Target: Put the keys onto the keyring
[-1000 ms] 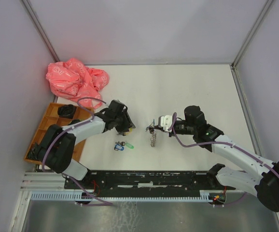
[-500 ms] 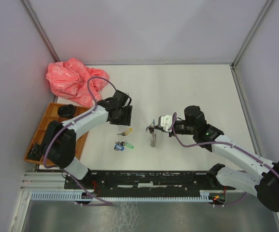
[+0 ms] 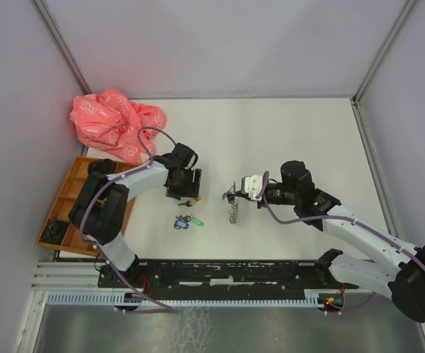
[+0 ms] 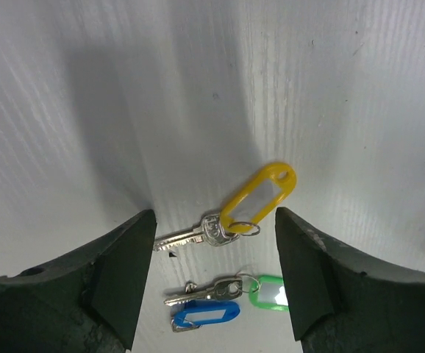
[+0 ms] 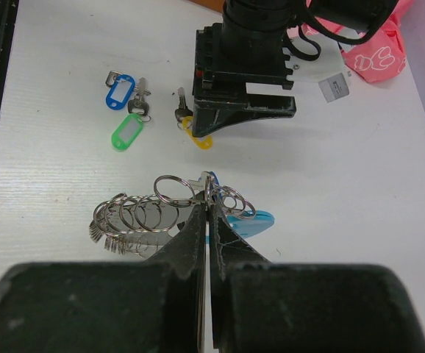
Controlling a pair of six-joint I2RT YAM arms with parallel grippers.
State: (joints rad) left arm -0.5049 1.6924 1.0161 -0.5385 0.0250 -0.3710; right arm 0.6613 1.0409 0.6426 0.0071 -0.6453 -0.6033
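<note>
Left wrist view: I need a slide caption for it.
Open left gripper above the yellow-tagged key; blue-tagged key and green-tagged key lie nearby.

left arm [image 3: 139, 179], right arm [image 3: 367, 235]: white links, black joints | cables [image 3: 145, 133]: purple | left tool [image 4: 212, 220]: black fingers

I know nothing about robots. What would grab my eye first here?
The crumpled pink bag at the far left corner of the table stands out most, with an orange tray just nearer. Mid-table, a yellow-tagged key lies between the open jaws of the left arm. The right arm has its jaws shut on a keyring of looped wire rings.
</note>
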